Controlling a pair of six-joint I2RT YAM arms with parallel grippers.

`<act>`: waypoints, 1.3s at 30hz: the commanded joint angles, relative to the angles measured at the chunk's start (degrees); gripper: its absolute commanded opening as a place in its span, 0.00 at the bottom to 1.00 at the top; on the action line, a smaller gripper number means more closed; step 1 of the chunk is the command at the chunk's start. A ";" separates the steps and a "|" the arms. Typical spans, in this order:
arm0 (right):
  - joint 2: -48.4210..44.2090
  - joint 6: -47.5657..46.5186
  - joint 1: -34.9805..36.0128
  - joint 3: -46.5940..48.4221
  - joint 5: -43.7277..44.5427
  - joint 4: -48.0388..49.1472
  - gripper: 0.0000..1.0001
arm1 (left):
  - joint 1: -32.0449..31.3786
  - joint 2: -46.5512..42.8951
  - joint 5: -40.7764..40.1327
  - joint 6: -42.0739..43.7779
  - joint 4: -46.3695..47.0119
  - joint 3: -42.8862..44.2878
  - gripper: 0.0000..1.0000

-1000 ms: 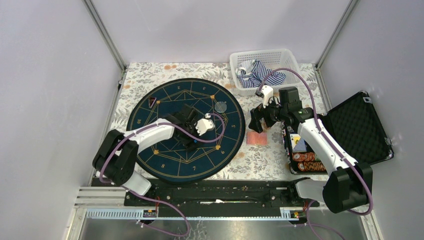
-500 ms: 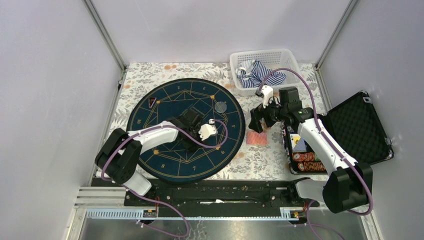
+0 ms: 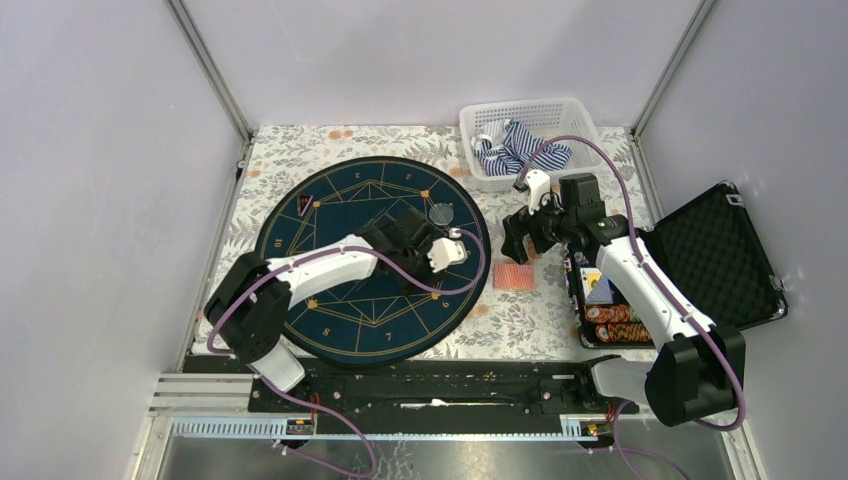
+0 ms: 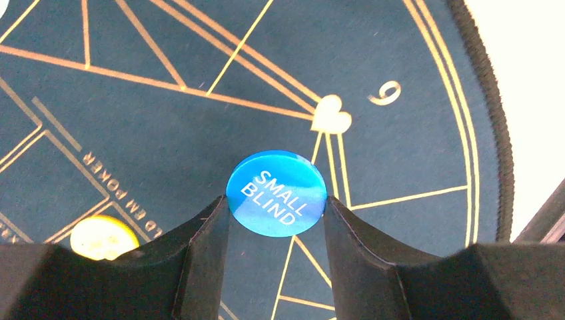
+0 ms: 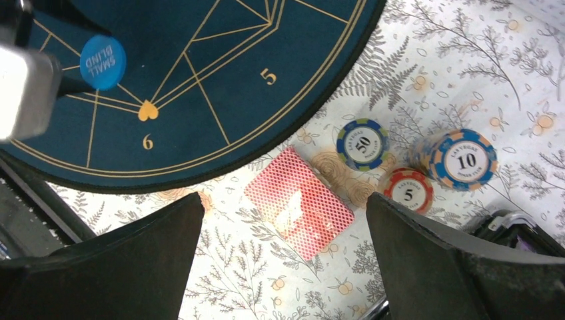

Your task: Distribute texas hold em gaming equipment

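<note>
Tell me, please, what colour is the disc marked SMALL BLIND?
Blue disc, white lettering; clearest in the left wrist view.

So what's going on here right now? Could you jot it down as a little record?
left gripper: closed on the blue disc marked SMALL BLIND, over the round mat
right gripper: wide open above the cards
cards: red-backed pile on the flowered tablecloth, beside the mat
chips: marked 50, 10 and 5, beside the cards, off the mat
case: open at the right, spare chips inside
</note>
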 commanded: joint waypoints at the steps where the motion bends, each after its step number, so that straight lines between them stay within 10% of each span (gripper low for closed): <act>1: -1.88 0.68 -0.99 0.48 2.83 1.87 1.00 | -2.85 3.75 0.63 -1.76 1.70 3.64 0.47; 12: -2.23 0.73 -1.74 0.13 2.65 2.04 1.00 | -5.24 9.93 -1.29 -2.36 4.65 5.95 0.52; 21: -2.09 0.65 -1.70 0.23 1.48 1.73 1.00 | -4.35 7.85 -3.61 -3.70 3.59 6.00 0.88; 39: -1.62 0.03 -1.65 0.22 -0.76 1.24 1.00 | 24.98 2.41 3.76 -5.71 2.74 7.20 0.98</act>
